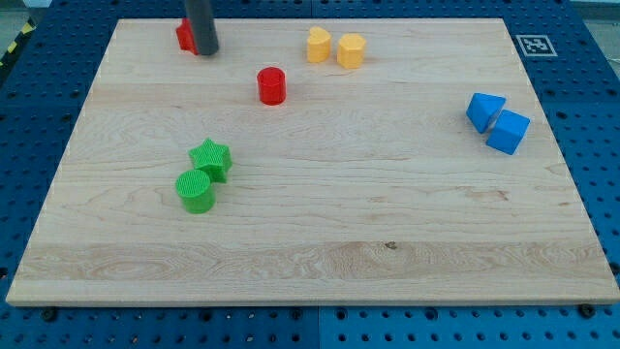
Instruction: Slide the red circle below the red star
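Observation:
The red circle stands on the wooden board in the upper middle-left of the view. The red star lies near the board's top edge at the upper left, mostly hidden behind my rod. My tip rests right against the red star's right side. The red circle is to the right of and below the tip, clearly apart from it.
A yellow heart-shaped block and a yellow hexagon-like block sit side by side at the top middle. A blue triangle and a blue cube touch at the right. A green star and a green circle touch at centre left.

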Controlling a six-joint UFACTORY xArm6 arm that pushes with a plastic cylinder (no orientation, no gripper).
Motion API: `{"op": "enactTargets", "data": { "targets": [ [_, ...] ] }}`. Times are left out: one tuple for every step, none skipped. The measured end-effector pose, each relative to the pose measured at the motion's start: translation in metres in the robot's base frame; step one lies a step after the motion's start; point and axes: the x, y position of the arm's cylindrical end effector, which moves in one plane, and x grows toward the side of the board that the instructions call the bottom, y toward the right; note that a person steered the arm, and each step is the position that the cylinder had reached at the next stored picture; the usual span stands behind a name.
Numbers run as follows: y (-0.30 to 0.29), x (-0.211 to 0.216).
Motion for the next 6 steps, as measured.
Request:
{"op": "enactTargets", "data": {
  "targets": [
    [-0.024, -0.008],
    [-0.034, -0.009],
    [-0.025, 0.023],
    [0.003, 0.068],
    [0.048, 0.118],
    [0.111, 0.155]
  ]
}}
